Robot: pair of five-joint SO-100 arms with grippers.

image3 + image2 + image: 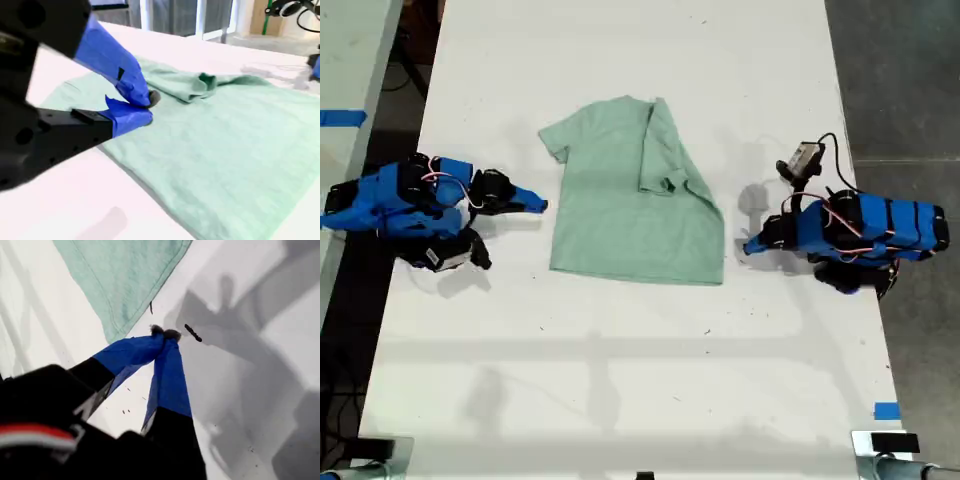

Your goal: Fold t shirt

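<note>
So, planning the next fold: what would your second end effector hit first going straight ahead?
Probably the shirt: my second end effector points at its near edge; height above it is unclear.

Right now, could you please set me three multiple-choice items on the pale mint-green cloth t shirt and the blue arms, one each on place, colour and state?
1. The pale mint-green cloth t shirt lies: A between my first gripper and my second gripper; B under one arm; C off the white table.
2. The tape strip on the table's edge is: A red; B blue; C yellow.
3. My first gripper is: A shut, empty; B wide open; C holding the shirt.
A, the grippers flank it; B, the strip is blue; A, its tips meet beside the shirt.
</note>
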